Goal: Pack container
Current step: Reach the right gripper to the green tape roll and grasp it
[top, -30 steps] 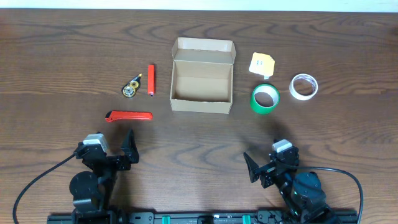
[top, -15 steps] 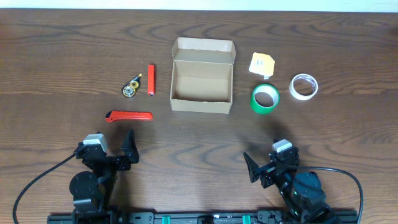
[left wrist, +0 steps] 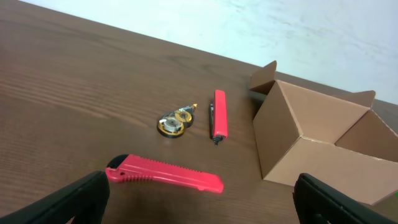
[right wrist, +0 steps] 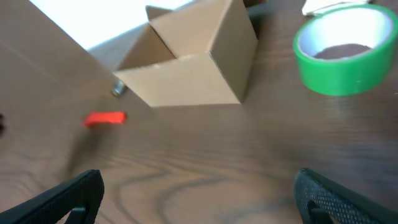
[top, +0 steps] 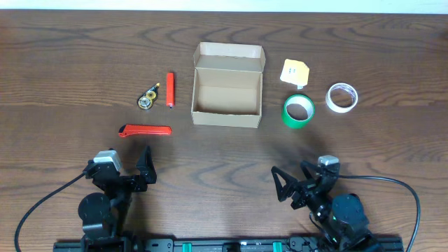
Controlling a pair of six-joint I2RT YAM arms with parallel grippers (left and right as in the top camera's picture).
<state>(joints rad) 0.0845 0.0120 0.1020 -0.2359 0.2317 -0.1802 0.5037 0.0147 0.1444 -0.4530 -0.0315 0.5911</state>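
Observation:
The container (top: pixel 227 85), a tan cardboard box, stands open and empty at the table's centre back, its flap lid raised at the far side. In the overhead view both grippers sit near the front edge, well short of the box. My left gripper (top: pixel 126 169) is open, its wrist view showing nothing between the jaws (left wrist: pixel 202 200); a red box cutter (left wrist: pixel 165 176) lies just ahead of it. My right gripper (top: pixel 302 180) is open too, above bare wood (right wrist: pixel 199 198), facing the container (right wrist: pixel 193 62) and a green tape roll (right wrist: pixel 345 50).
Left of the box lie a red marker (top: pixel 170 89), a small round tape dispenser (top: pixel 147 98) and the box cutter (top: pixel 145 131). To its right are the green tape roll (top: pixel 298 110), a white tape roll (top: pixel 341 97) and a yellow packet (top: pixel 295 71).
My right arm has swung slightly, its gripper head now angled more to the left. The left arm and all the objects have stayed put.

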